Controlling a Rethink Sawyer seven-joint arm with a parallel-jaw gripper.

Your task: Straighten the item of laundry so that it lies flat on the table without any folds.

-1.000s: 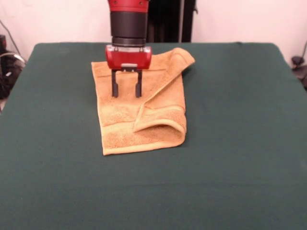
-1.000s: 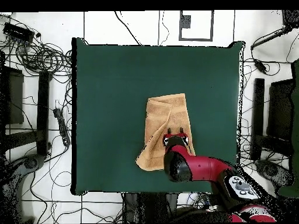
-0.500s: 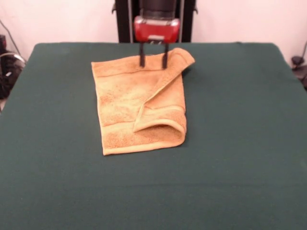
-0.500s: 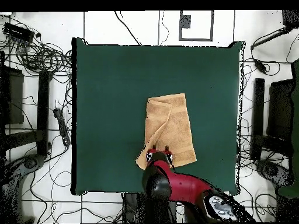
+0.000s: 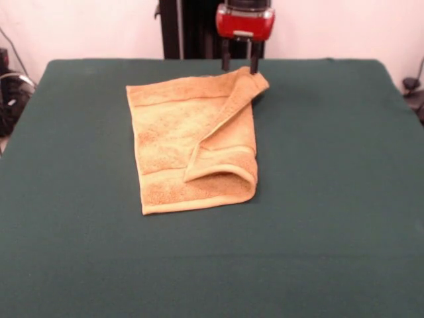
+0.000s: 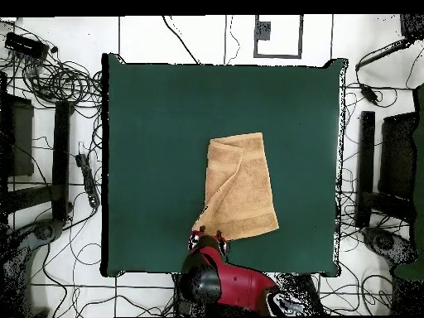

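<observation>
The golden-orange towel (image 5: 192,146) lies on the dark green table (image 5: 331,199), left of centre in the front view. Its right side is folded over onto itself, with a rolled fold at the near right corner and a flap reaching to the far right corner. It also shows in the overhead view (image 6: 242,189). My gripper (image 5: 239,65) hangs open and empty over the towel's far right corner, fingertips just above the cloth. In the overhead view the gripper (image 6: 208,238) sits at the towel's lower left corner.
The red arm (image 6: 228,286) comes in from the table's edge near the robot. Cables and stands (image 6: 50,74) lie on the floor around the table.
My gripper has moved from over the middle of the towel's far part to its far right corner, and toward the robot's side of the table. The towel has not moved.
</observation>
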